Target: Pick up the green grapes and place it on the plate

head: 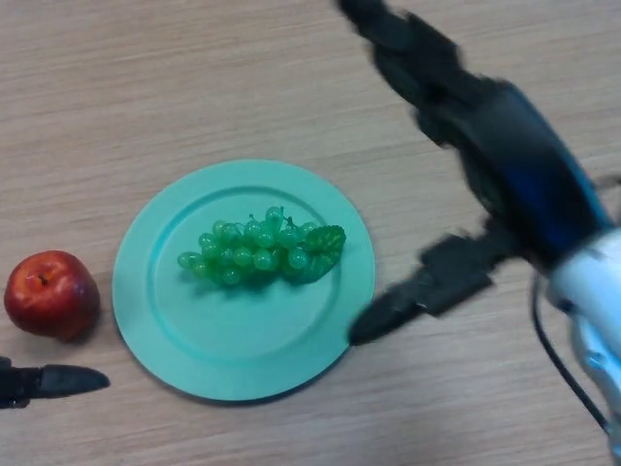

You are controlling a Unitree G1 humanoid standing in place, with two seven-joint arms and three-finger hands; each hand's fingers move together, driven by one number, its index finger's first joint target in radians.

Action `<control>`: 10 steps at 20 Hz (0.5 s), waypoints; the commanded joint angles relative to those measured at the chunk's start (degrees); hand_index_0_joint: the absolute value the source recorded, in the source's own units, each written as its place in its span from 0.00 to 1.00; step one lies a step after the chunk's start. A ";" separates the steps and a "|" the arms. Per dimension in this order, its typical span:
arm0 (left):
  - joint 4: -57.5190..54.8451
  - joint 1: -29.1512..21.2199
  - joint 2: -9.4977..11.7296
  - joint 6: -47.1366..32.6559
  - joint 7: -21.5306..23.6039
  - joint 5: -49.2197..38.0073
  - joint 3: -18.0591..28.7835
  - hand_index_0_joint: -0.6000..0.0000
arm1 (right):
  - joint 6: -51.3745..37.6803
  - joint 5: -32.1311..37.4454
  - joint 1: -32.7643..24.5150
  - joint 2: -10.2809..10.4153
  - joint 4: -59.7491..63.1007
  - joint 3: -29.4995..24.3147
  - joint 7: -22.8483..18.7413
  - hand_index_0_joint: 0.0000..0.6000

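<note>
A bunch of green grapes (260,251) lies in the middle of a round teal plate (194,349) on the wooden table. My right hand (485,136) is to the right of the plate, above the table, open and empty, with its fingers stretched up toward the far edge and its thumb (398,306) pointing at the plate's right rim. It is apart from the grapes. My left hand (44,382) shows only as a dark fingertip at the bottom left, well above the table.
A red apple (50,294) sits on the table just left of the plate, beyond my left hand.
</note>
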 commanded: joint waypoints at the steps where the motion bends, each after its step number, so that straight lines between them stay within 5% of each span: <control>1: -4.51 -1.86 3.18 -2.66 -0.64 -2.26 3.59 1.00 | -12.11 3.69 1.42 0.39 -3.69 -4.25 0.63 0.00; 10: -5.22 -6.05 6.49 0.63 2.52 -3.83 4.28 1.00 | -16.27 6.05 6.38 -0.27 -4.37 -4.22 1.32 0.00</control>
